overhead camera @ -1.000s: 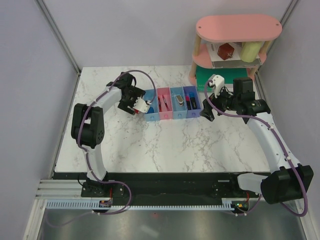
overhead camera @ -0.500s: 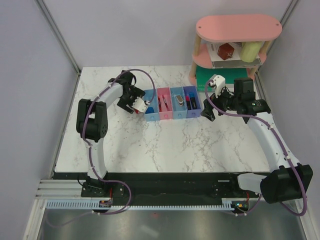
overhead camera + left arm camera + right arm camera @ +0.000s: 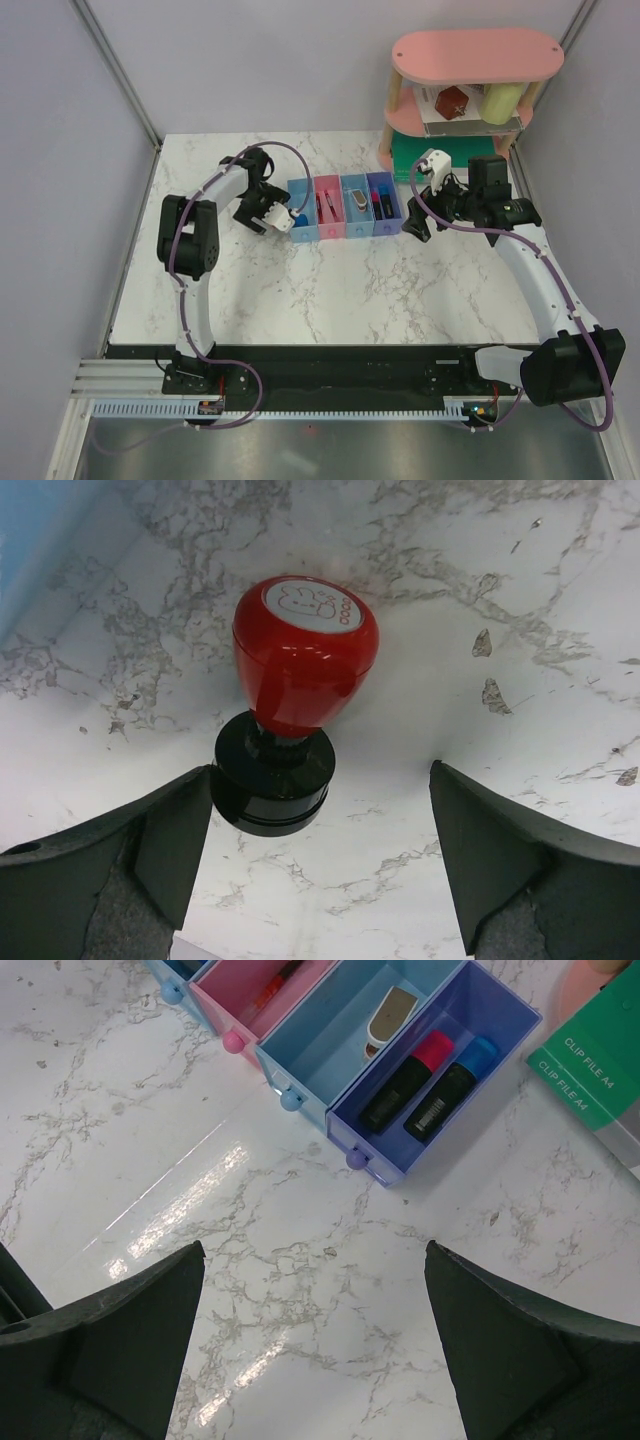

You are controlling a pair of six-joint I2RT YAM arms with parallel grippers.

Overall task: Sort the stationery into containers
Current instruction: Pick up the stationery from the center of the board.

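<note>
The red-black stub (image 3: 300, 680) stands upright on the marble, just ahead of my open left gripper (image 3: 320, 850). Its black base is against the left finger (image 3: 150, 850). In the top view the left gripper (image 3: 268, 212) is just left of the blue bin (image 3: 303, 210). The joined pink (image 3: 328, 205), light blue (image 3: 355, 205) and purple (image 3: 382, 203) bins follow in a row. The purple bin (image 3: 440, 1070) holds two black markers, one pink-capped (image 3: 405, 1080), one blue-capped (image 3: 455, 1085). The light blue bin holds the clip (image 3: 388, 1015). My right gripper (image 3: 415, 225) is open and empty, right of the purple bin.
A pink two-tier oval shelf (image 3: 470, 60) stands at the back right with a red cube (image 3: 455, 102) and a yellow cylinder (image 3: 505, 98) on it. A green box (image 3: 600, 1050) lies by its foot. Grey walls close in the table's sides.
My left arm's elbow has swung toward the back and my left gripper has come down a little. The right arm has hardly moved.
</note>
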